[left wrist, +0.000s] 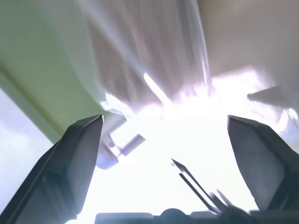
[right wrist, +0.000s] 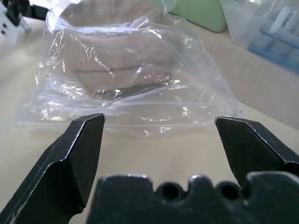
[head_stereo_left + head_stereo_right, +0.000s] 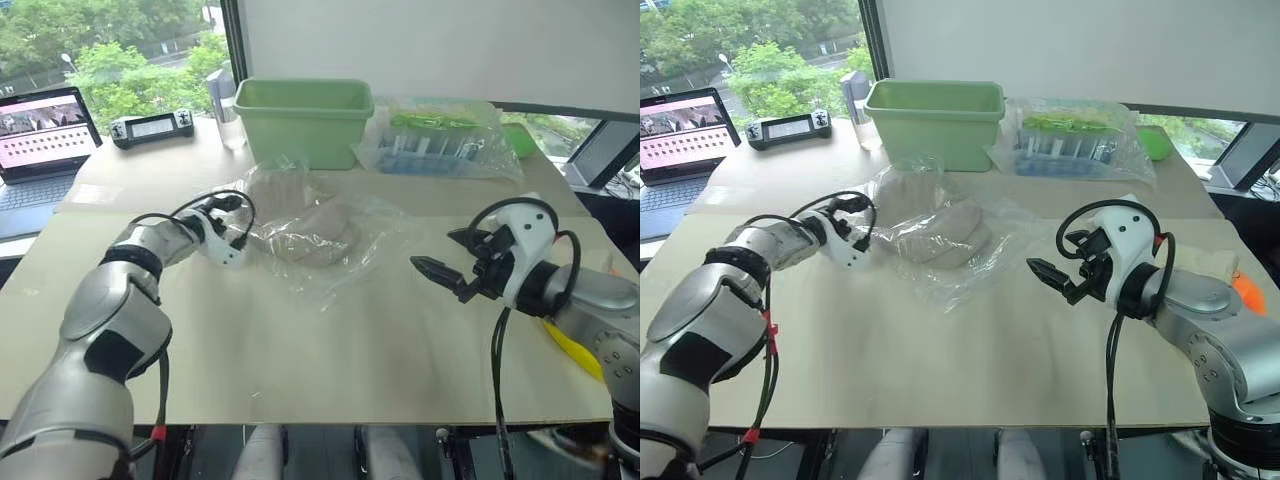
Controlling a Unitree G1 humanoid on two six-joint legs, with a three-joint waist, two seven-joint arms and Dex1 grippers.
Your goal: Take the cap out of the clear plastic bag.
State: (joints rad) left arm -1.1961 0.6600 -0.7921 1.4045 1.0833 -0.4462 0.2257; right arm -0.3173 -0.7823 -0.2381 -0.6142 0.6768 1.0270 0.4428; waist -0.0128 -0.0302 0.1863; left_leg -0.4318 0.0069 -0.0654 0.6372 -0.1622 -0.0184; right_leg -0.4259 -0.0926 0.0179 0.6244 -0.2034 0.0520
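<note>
While the cap (image 3: 940,240) lies inside the clear plastic bag (image 3: 945,262) on the table (image 3: 940,360), in front of the green tub (image 3: 935,120), we see our left gripper (image 3: 853,208) at the bag's left edge, fingers spread wide, gripping nothing. Our right gripper (image 3: 1052,276) hovers well apart to the right, jaws wide and empty.

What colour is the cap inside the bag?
Beige-tan; the cap shows best in the right wrist view.

Daylight is streaming through the windows (image 3: 120,40) beside a white wall (image 3: 430,45), brightening the pale wooden tabletop (image 3: 300,350).
</note>
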